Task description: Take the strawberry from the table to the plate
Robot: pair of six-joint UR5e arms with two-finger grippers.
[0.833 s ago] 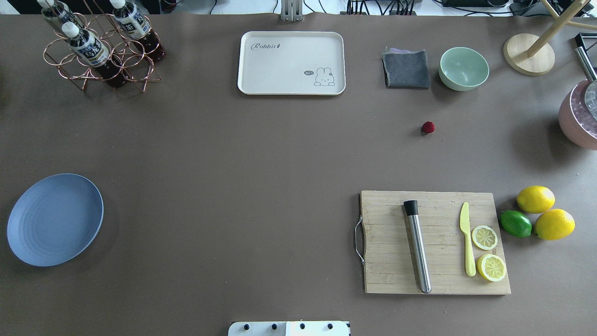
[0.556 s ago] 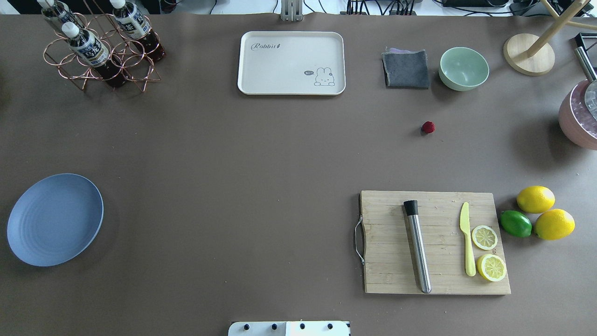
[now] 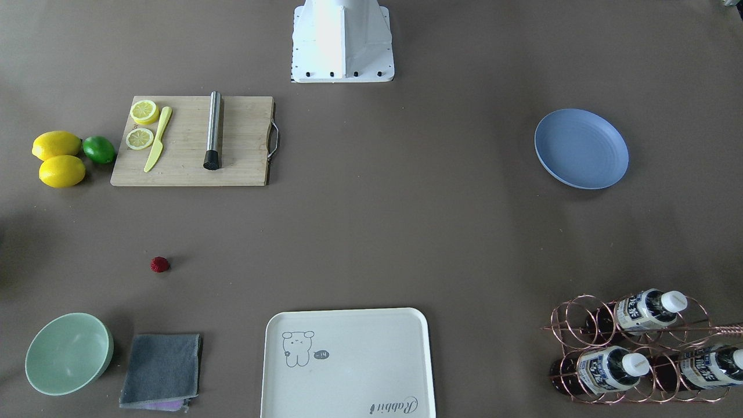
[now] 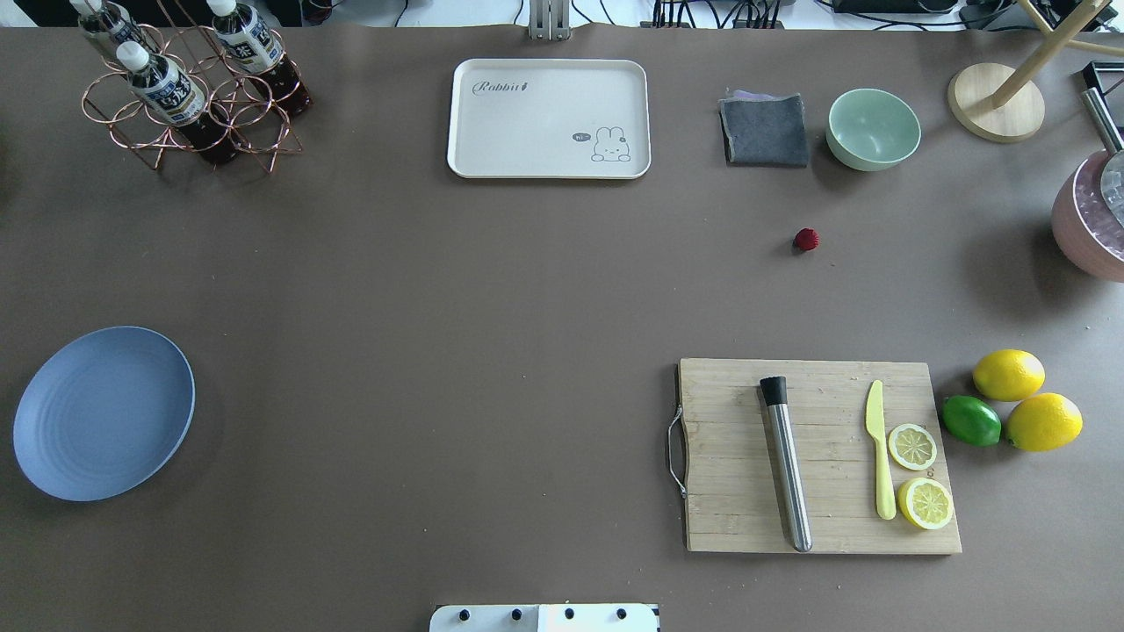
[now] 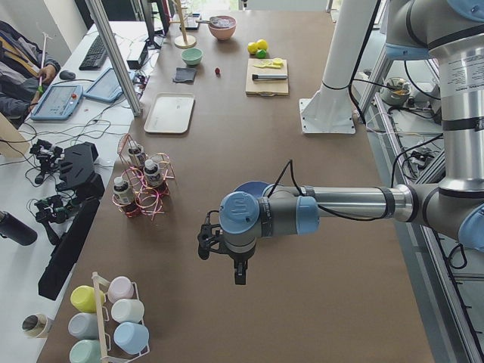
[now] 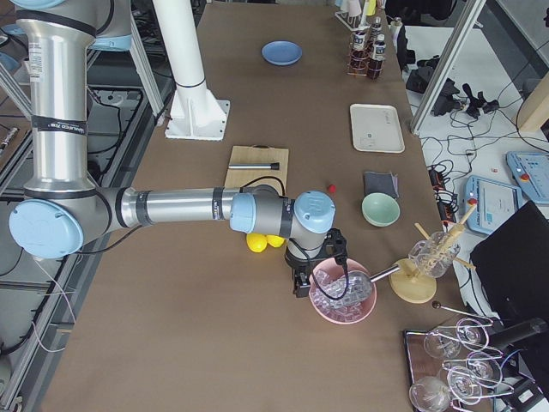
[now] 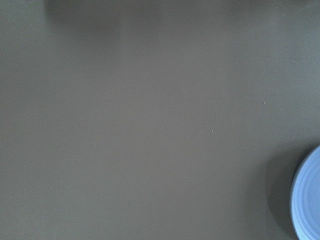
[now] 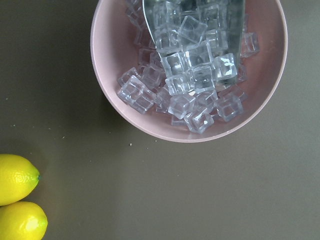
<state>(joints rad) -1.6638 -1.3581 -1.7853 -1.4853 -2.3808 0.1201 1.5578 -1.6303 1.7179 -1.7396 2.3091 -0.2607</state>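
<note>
The strawberry (image 4: 806, 239) (image 3: 159, 265) (image 6: 331, 187) is a tiny dark-red berry lying alone on the brown table (image 4: 439, 290), in front of the mint bowl and grey cloth. The blue plate (image 4: 104, 412) (image 3: 581, 148) (image 7: 310, 200) sits empty far off on the table's left side. Neither gripper shows in the overhead or front views. In the left side view my left gripper (image 5: 239, 274) hangs over the table's left end, near the plate. My right gripper (image 6: 300, 287) hovers beside the pink bowl at the right end. I cannot tell whether either is open or shut.
A cutting board (image 4: 821, 456) holds a steel muddler, a yellow knife and lemon slices. Two lemons and a lime (image 4: 971, 420) lie right of it. A pink bowl of ice cubes (image 8: 190, 65), mint bowl (image 4: 874, 128), grey cloth (image 4: 765, 130), white tray (image 4: 549, 118) and bottle rack (image 4: 189, 83) stand around.
</note>
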